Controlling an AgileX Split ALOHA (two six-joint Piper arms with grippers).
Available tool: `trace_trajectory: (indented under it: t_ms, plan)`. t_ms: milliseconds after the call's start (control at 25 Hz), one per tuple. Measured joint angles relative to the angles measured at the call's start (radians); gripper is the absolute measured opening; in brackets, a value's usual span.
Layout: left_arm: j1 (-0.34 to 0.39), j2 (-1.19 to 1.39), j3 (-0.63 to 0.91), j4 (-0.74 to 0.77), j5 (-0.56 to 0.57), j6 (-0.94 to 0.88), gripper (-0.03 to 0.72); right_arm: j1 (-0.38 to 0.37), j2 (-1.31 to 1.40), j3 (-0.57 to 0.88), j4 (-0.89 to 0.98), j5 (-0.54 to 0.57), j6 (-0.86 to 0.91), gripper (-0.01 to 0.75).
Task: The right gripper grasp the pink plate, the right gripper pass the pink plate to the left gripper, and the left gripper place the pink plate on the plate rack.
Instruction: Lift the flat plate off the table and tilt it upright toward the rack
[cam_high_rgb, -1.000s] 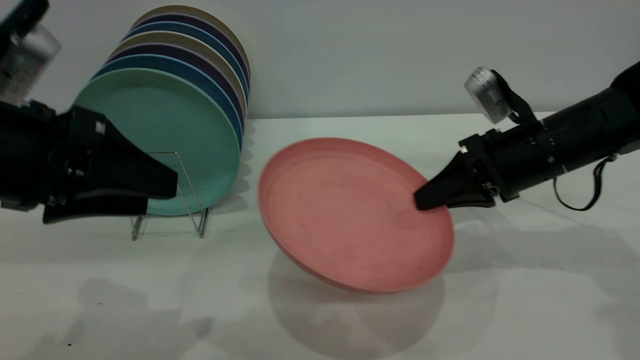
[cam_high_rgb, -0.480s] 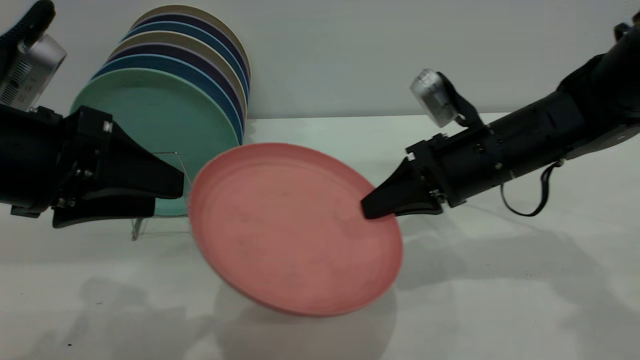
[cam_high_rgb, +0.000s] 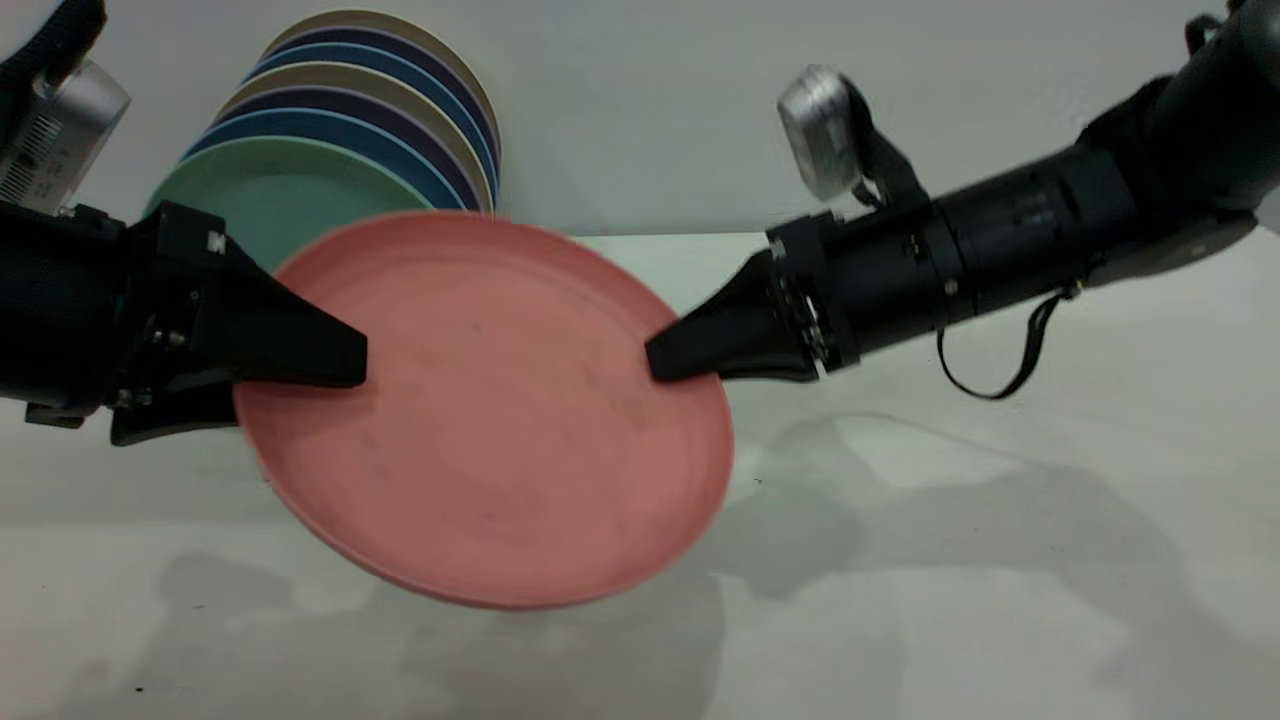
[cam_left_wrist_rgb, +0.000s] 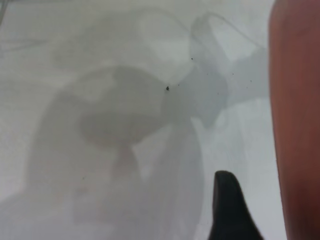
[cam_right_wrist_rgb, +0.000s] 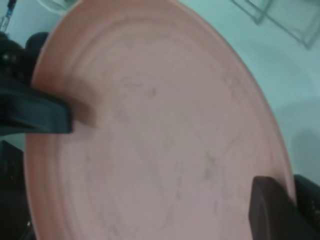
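Note:
The round pink plate (cam_high_rgb: 490, 420) hangs tilted above the table, its face toward the exterior camera. My right gripper (cam_high_rgb: 665, 365) is shut on the plate's right rim; one of its fingers (cam_right_wrist_rgb: 267, 210) presses on the plate face (cam_right_wrist_rgb: 160, 130). My left gripper (cam_high_rgb: 330, 390) is open, and the plate's left rim sits between its jaws, one in front and one behind. The left wrist view shows one finger (cam_left_wrist_rgb: 227, 210) apart from the pink rim (cam_left_wrist_rgb: 295, 100). The plate rack is hidden behind the plate in the exterior view; its wires (cam_right_wrist_rgb: 280, 20) show in the right wrist view.
A row of upright plates stands at the back left, the mint-green plate (cam_high_rgb: 250, 205) in front and blue, purple and beige ones behind. A white wall closes the far side. The white table (cam_high_rgb: 1000, 560) stretches out to the right and front.
The right gripper carried the pink plate left and upward, from mid-table until its left rim entered the left gripper's jaws. The left arm barely moved.

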Motion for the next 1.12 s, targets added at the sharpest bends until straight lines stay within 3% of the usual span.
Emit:
trace_trajectory:
  t_ms: [120,240,280,400,520,720,920,1000,1120]
  plan:
    - [0.0,0.0,-0.002,-0.012,0.013,0.0,0.317,0.007,-0.015,0.0,0.001,0.0,-0.003,0.026]
    - [0.001,0.0,-0.003,-0.041,0.006,-0.001,0.131,0.019,-0.018,0.0,0.003,-0.002,-0.014,0.029]
    - [0.002,0.001,-0.003,-0.044,-0.013,-0.001,0.105,0.019,-0.02,0.0,0.004,0.0,-0.016,0.031]
    - [0.002,0.002,-0.003,-0.044,-0.014,-0.001,0.103,0.02,-0.022,0.0,0.004,0.005,-0.016,0.051]
    - [0.002,0.002,-0.003,-0.037,-0.014,0.0,0.103,0.019,-0.025,0.0,0.004,0.026,-0.015,0.121]
    - [0.0,0.002,-0.003,0.007,-0.015,0.005,0.103,-0.011,-0.025,0.0,-0.011,0.041,-0.012,0.408]
    - [0.0,0.002,-0.004,0.031,-0.038,0.015,0.103,-0.134,-0.025,0.0,-0.072,0.042,0.052,0.682]
    - [0.0,0.001,-0.004,0.037,-0.051,0.017,0.103,-0.198,-0.026,0.0,-0.118,0.042,0.102,0.715]
    - [0.0,-0.008,-0.016,0.102,-0.088,-0.001,0.103,-0.289,-0.028,0.0,-0.223,0.042,0.186,0.705]
